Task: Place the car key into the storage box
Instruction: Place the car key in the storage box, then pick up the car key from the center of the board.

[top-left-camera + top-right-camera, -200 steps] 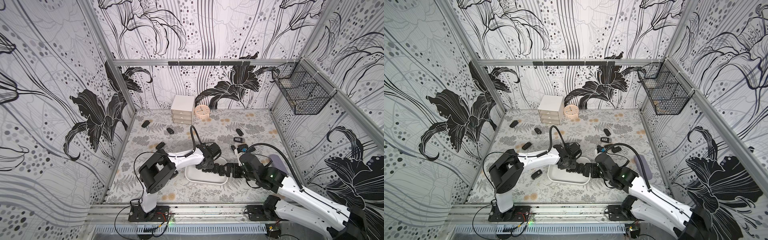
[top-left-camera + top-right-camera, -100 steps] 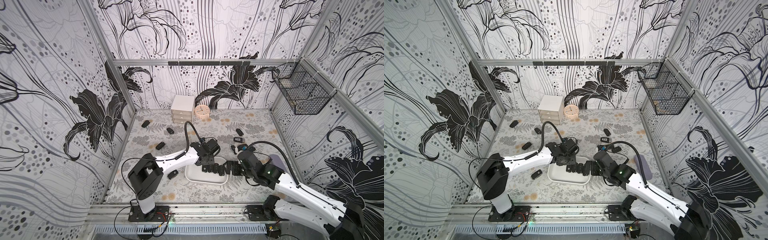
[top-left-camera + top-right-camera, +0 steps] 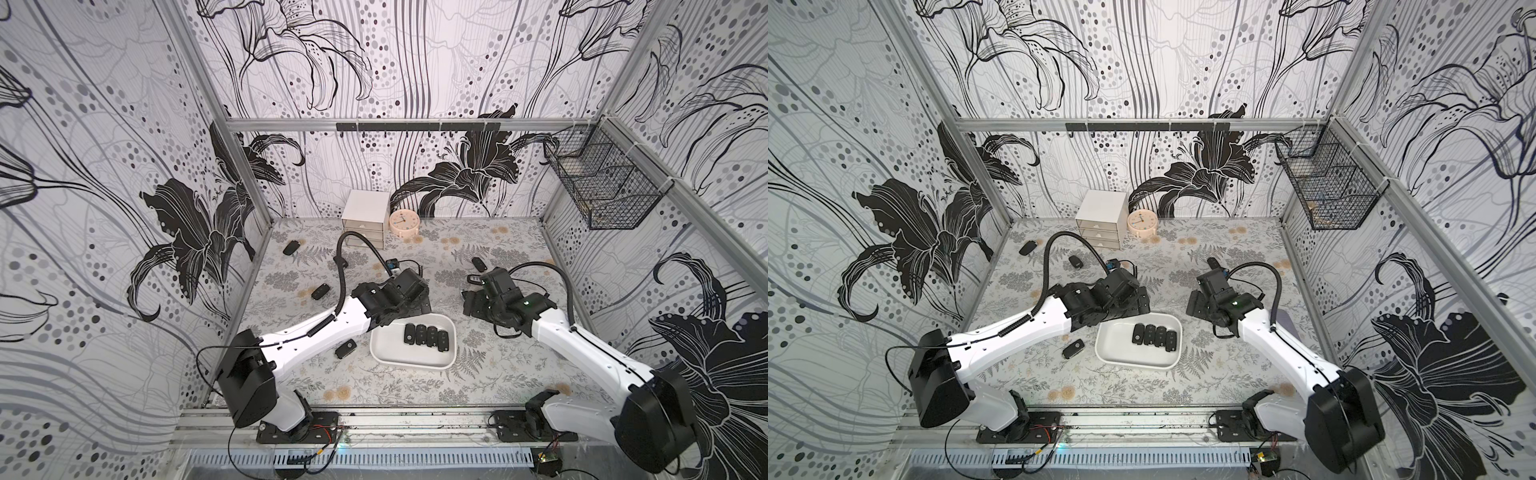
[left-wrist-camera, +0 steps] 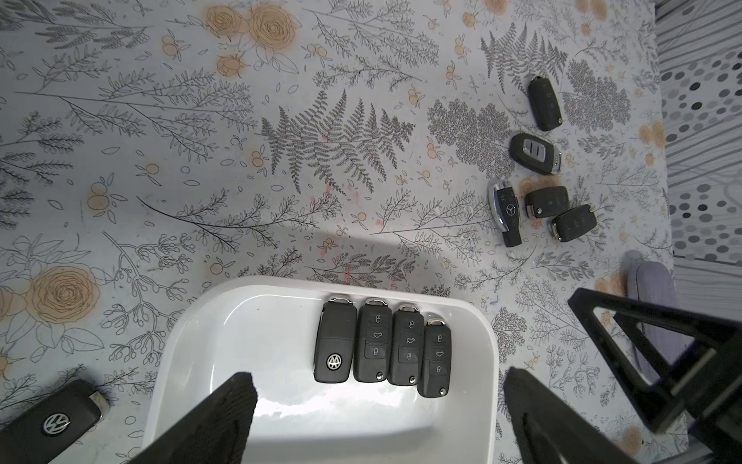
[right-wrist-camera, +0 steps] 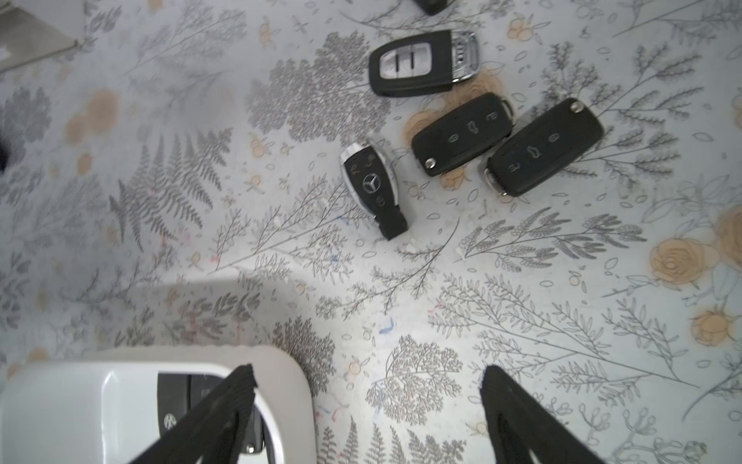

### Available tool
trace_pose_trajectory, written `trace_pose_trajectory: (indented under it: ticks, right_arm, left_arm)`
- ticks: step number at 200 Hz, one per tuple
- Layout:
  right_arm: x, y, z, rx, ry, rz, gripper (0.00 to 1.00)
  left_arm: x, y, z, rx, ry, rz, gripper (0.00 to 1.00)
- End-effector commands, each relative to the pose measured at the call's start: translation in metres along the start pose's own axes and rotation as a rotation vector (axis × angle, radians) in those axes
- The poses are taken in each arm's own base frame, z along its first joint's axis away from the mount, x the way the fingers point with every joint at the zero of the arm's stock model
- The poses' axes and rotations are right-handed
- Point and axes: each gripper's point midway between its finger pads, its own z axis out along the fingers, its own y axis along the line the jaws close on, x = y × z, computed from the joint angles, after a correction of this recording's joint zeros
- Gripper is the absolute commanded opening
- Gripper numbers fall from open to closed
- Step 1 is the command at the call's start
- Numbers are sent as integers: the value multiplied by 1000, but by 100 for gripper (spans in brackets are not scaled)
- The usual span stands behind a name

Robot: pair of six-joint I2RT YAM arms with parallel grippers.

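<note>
A VW roundel shows on the back of the end key in the row of four car keys (image 4: 373, 345), which lie flat and side by side inside the storage box (image 4: 261, 341). The other three lie buttons-up, showing padlock and boot icons. A loose fob (image 4: 48, 422) with the same VW badge rests on the table (image 3: 490, 249) just outside the box, at its 9 o'clock in both top views. Toward the box's 1 o'clock a star-badged Mercedes fob (image 5: 371, 184) lies in a cluster with a silver-faced fob (image 5: 421, 62) and two flip keys (image 5: 461, 134). A second ago both grippers crowded low over the box. Now the left gripper (image 4: 377, 373) sits at its 12 o'clock edge, jaws wide and empty, and the right gripper (image 5: 366, 367) has drawn off to 2 o'clock, jaws also apart with nothing between them. A white drawer cabinet (image 3: 365, 208) stands at the table's 12 o'clock. The wire basket (image 3: 602, 191) hangs at 2 o'clock, its contents too small to tell.
</note>
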Motion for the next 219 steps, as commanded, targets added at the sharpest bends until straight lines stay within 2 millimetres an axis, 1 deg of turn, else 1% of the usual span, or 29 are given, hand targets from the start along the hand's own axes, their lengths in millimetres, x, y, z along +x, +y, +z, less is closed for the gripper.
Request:
trace_pose_trajectory:
  ticks: [1, 20, 50, 82, 96, 103, 105, 108, 147, 156, 189, 219]
  right_arm:
    - [-10, -6, 11, 47, 30, 8, 87]
    - [-20, -11, 25, 79, 51, 33, 85]
    - [-32, -10, 47, 79, 81, 101, 81]
    - [-37, -13, 69, 120, 118, 158, 72]
    - [-40, -17, 76, 138, 115, 181, 71]
    - [-45, -16, 75, 134, 106, 195, 71]
    - [-41, -19, 81, 148, 123, 199, 71]
    - [-40, -21, 84, 156, 132, 205, 71]
    - [-44, -24, 98, 183, 144, 255, 70]
    - [-45, -26, 102, 189, 146, 267, 69]
    - [-47, -31, 114, 211, 159, 318, 67]
    - [-48, -39, 121, 240, 161, 369, 67]
  left_arm:
    - [-18, 6, -6, 4, -80, 2, 99]
    - [-25, 8, -9, 27, -107, 15, 99]
    - [-38, 15, -14, 49, -144, 29, 99]
    - [-52, 21, -20, 78, -191, 33, 99]
    - [-57, 24, -23, 86, -221, 36, 99]
    - [-59, 26, -24, 89, -228, 35, 99]
    - [-59, 26, -24, 91, -229, 35, 99]
    - [-60, 27, -24, 94, -230, 32, 99]
    - [-69, 41, -21, 91, -202, 21, 99]
    - [-70, 44, -20, 84, -196, 20, 99]
    - [-77, 51, -21, 85, -197, 22, 99]
    - [-82, 59, -24, 76, -206, 21, 99]
